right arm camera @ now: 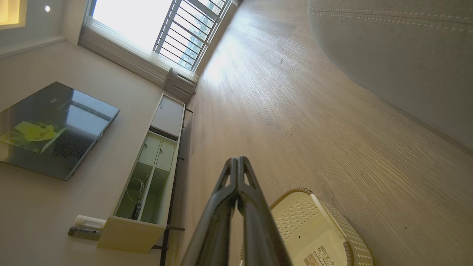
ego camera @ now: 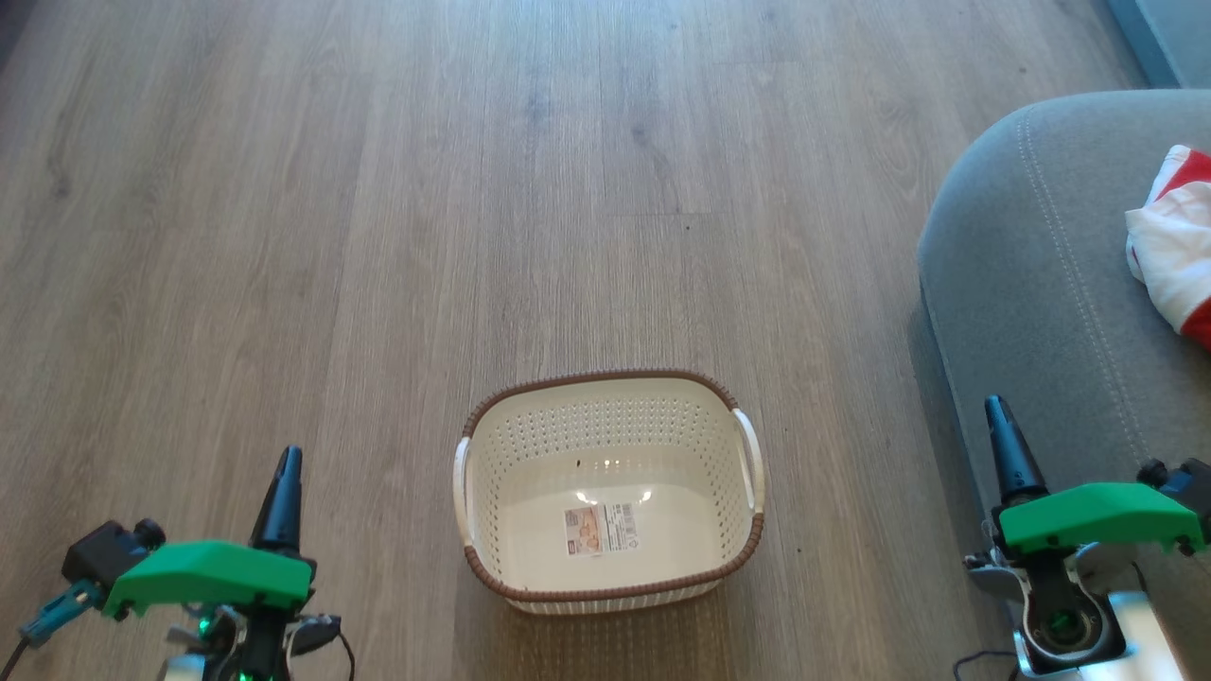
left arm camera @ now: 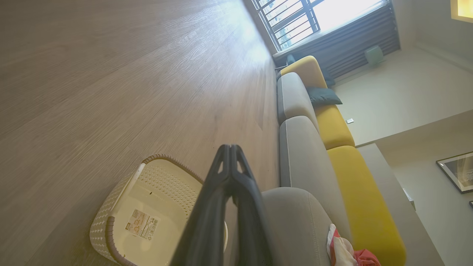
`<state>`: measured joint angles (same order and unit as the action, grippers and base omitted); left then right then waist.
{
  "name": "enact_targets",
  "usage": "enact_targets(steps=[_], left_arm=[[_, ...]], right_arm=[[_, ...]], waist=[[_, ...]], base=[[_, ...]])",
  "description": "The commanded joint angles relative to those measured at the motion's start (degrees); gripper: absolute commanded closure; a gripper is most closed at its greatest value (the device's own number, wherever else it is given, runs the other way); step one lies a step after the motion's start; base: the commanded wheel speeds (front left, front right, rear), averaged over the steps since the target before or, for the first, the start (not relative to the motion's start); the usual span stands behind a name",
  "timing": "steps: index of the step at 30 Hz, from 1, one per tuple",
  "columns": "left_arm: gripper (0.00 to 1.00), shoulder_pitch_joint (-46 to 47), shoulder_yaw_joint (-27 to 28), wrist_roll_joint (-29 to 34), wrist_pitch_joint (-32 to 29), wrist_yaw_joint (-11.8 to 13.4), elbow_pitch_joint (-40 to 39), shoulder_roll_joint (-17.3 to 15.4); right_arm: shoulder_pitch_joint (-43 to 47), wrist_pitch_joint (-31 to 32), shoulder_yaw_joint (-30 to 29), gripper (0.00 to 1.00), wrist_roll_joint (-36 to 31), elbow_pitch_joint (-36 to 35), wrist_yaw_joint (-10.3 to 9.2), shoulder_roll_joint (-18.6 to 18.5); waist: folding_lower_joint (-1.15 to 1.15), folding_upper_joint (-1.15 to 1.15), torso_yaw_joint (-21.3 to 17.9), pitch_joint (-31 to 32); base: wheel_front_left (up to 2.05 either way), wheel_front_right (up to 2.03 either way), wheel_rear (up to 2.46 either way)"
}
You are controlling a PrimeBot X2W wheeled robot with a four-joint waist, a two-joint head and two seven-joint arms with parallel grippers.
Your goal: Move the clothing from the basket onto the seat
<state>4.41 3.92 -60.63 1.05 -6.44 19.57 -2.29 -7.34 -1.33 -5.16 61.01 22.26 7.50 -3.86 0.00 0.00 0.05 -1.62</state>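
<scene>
One small heap of red and white clothing [ego camera: 1173,248] lay on the grey seat [ego camera: 1041,284] at the right edge of the head view, well inside the line of pale stitching that followed the cushion's rounded corner. The left wrist view showed the heap [left arm camera: 342,249] as a white piece with red trim touching a crumpled red one, just in front of the yellow back cushions [left arm camera: 354,184].

The basket [ego camera: 605,380] stood upright on the wooden floor [ego camera: 378,236], apart from the seat and to its left, with its label sticker [ego camera: 601,530] plain on the bottom.

The left gripper [ego camera: 289,461] hovered over the floor to the left of the basket. Its two dark fingers were pressed together and held nothing, and their tips met in its own wrist view. The right gripper [ego camera: 995,409] hung at the seat's front edge, to the right of the basket. It was likewise closed on nothing, with its tips touching in the right wrist view.

Farther off, that view took in a barred window [right arm camera: 177,33], a low open cabinet [right arm camera: 147,177] and a dark screen [right arm camera: 55,129] on the wall.
</scene>
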Motion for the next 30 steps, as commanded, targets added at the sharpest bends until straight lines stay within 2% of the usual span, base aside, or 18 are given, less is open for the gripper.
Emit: enact_targets(steps=[1,30], left_arm=[[1.00,1.8,1.5,-1.7,-0.3,-0.5,-2.2,-0.5],[1.00,1.8,2.2,-21.3,-5.1,-0.9,-4.4,-0.6]], right_arm=[[-0.8,0.5,0.4,1.00,1.7,-2.5,0.00,0.0],[0.5,5.3,-0.8,1.00,21.1,-6.3,-0.01,0.7]], waist=[[0.00,0.00,0.0,0.0],[0.00,0.00,0.0,1.0]], base=[[0.00,0.00,0.00],[0.00,0.00,0.00]])
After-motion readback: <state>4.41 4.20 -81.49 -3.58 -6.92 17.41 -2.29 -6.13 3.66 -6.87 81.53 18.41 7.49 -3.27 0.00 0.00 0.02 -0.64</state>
